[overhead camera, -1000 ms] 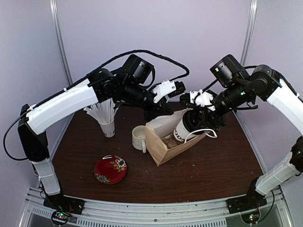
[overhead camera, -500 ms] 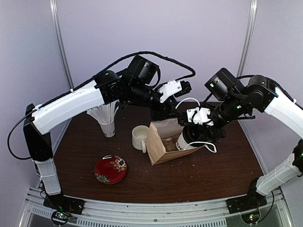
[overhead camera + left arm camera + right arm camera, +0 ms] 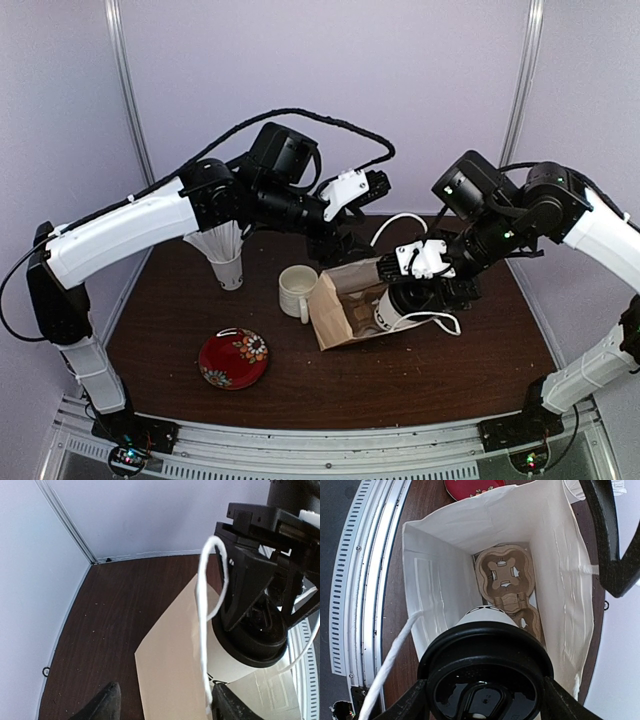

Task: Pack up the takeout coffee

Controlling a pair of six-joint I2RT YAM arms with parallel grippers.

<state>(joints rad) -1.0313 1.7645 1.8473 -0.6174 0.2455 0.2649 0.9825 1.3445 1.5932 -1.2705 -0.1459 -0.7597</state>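
The takeout coffee (image 3: 487, 677), a white paper cup with a black lid, sits tilted in the open mouth of a brown paper bag (image 3: 335, 300). My right gripper (image 3: 487, 702) is shut on it, one finger on each side of the lid. In the top view the cup (image 3: 386, 314) pokes out of the bag under the right gripper (image 3: 408, 298). A cardboard cup carrier (image 3: 504, 577) lies at the bag's bottom. My left gripper (image 3: 165, 702) hovers open over the bag's outer panel (image 3: 175, 665), and its right finger is next to the white string handle (image 3: 202, 645).
A white mug (image 3: 296, 291) stands just left of the bag. A small paper cup full of white straws (image 3: 228, 262) is further left. A red patterned dish (image 3: 233, 358) lies at the front left. Purple walls close in the brown table (image 3: 450, 370).
My left gripper has opened and let go of the bag's top edge. The bag has sunk lower, and my right gripper has carried the cup down and deeper into its mouth.
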